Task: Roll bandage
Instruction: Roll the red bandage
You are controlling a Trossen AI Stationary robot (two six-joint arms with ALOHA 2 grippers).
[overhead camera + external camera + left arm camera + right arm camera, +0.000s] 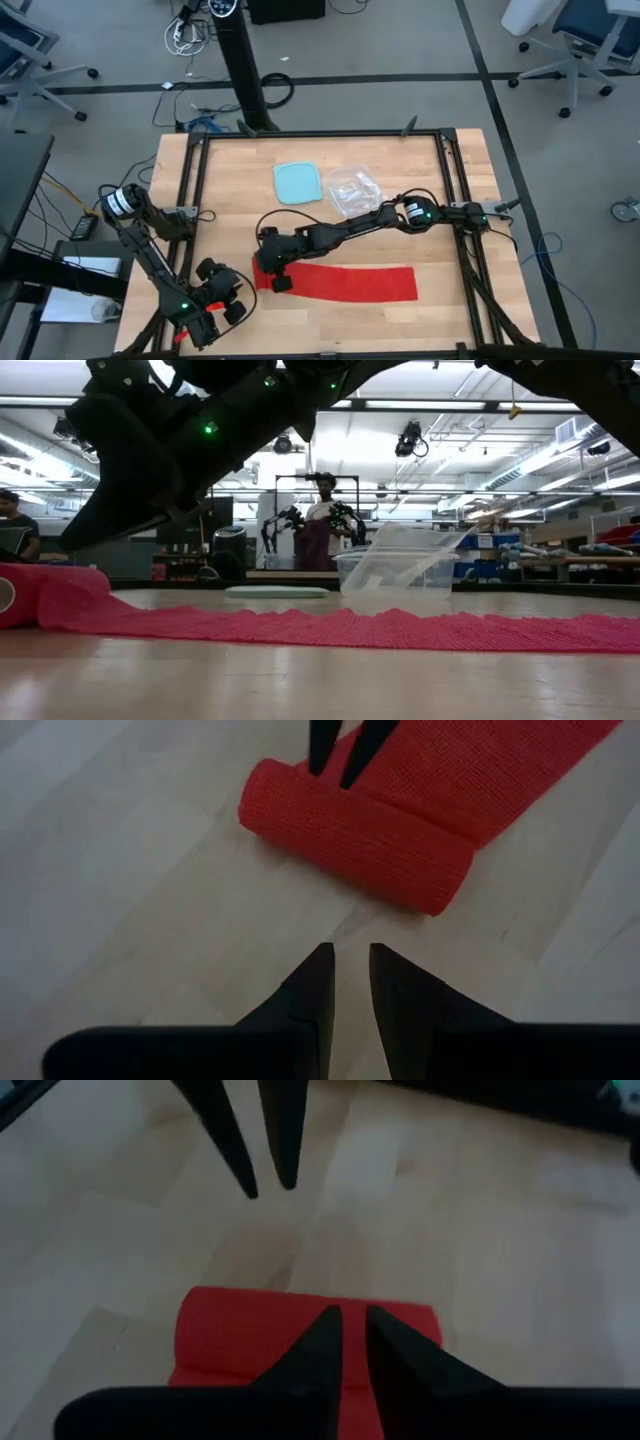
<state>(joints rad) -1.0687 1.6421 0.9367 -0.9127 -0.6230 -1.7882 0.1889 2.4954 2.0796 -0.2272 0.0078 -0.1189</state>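
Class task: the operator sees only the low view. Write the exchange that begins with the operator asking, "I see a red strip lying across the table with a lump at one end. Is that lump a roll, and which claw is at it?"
Observer: Yes. The left wrist view shows the bandage wound into a short roll at one end, the rest lying flat.
Operator: Which claw is at the roll?
Observer: From above, the right claw is over the rolled end; the left claw hovers just beside that end, above bare table.
Operator: Is the right claw gripping the roll?
Observer: Its fingers stand nearly together over the roll; I cannot tell whether any fabric is pinched.
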